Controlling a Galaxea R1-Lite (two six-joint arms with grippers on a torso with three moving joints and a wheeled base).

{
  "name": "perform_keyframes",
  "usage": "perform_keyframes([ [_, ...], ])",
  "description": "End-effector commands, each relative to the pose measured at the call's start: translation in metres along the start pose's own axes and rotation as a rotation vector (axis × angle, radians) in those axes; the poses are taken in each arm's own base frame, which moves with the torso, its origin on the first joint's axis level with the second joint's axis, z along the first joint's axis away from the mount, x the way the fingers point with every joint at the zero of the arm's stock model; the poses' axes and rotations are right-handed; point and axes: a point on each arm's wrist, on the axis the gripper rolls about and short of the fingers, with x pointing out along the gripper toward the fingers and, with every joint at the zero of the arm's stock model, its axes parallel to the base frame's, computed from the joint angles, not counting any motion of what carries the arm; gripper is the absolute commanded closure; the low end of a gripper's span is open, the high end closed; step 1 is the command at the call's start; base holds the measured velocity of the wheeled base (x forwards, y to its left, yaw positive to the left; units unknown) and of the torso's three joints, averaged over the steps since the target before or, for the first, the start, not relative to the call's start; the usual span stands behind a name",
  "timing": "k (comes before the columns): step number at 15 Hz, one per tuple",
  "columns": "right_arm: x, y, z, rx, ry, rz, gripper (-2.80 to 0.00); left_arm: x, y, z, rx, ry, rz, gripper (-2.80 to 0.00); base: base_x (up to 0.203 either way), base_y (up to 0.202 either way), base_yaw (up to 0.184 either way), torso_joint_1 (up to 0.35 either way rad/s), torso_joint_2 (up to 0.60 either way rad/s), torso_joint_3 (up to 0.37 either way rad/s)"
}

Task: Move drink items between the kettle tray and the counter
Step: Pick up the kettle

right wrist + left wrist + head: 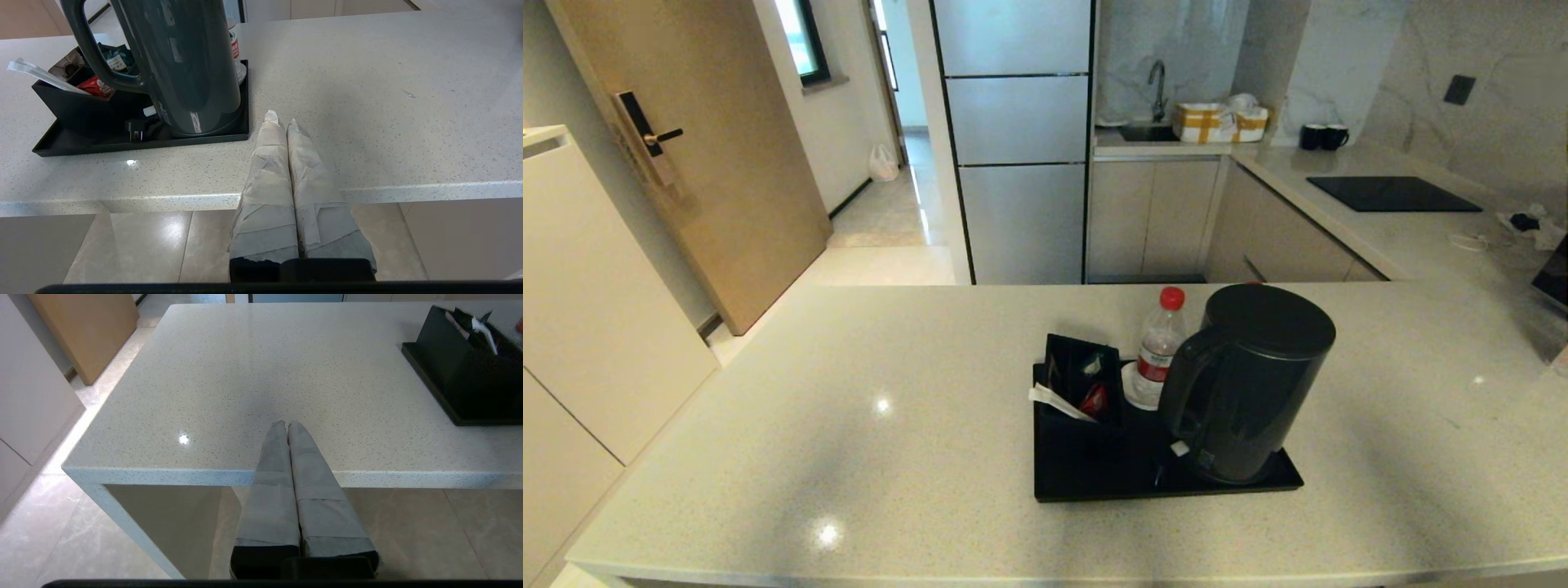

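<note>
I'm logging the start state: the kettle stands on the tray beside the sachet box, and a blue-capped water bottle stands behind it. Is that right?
Not quite. The water bottle has a red cap, not blue, as the head view shows. The rest holds: the kettle stands on the tray beside the sachet box, with the bottle behind it.

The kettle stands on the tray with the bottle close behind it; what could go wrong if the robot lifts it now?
1. The water bottle stands right behind the kettle; a swing could topple it.
2. The sachet box sits beside the kettle's handle, leaving little room for a gripper.
3. Both the right gripper and the left gripper are shut, so they must open first.
</note>
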Motion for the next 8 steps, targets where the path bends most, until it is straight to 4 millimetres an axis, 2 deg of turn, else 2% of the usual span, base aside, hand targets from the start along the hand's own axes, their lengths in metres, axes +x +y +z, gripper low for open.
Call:
perform_keyframes([
  [1, 0.000, 0.000, 0.000, 0.000, 0.002, -0.001, 0.00, 0.000, 0.000, 0.000, 0.069, 0.000, -0.007, 0.00, 0.000, 0.000, 0.000, 0.000, 0.00, 0.000],
  [4, 0.000, 0.000, 0.000, 0.000, 0.002, -0.001, 0.00, 0.000, 0.000, 0.002, 0.090, -0.021, -0.015, 0.00, 0.000, 0.000, 0.000, 0.000, 0.00, 0.000],
  [5, 0.000, 0.000, 0.000, 0.000, 0.002, -0.001, 0.00, -0.002, 0.000, 0.010, 0.090, -0.053, -0.008, 0.00, 0.000, 0.000, 0.000, 0.000, 0.00, 0.000],
  [6, 0.000, 0.000, 0.000, 0.000, 0.002, -0.001, 0.00, -0.008, 0.000, 0.028, 0.090, -0.100, -0.009, 0.00, 0.000, 0.000, 0.000, 0.000, 0.00, 0.000],
  [8, 0.000, 0.000, 0.000, 0.000, 0.002, -0.001, 0.00, -0.018, 0.002, 0.079, 0.085, -0.171, 0.001, 0.00, 0.000, 0.000, 0.000, 0.000, 0.00, 0.000],
])
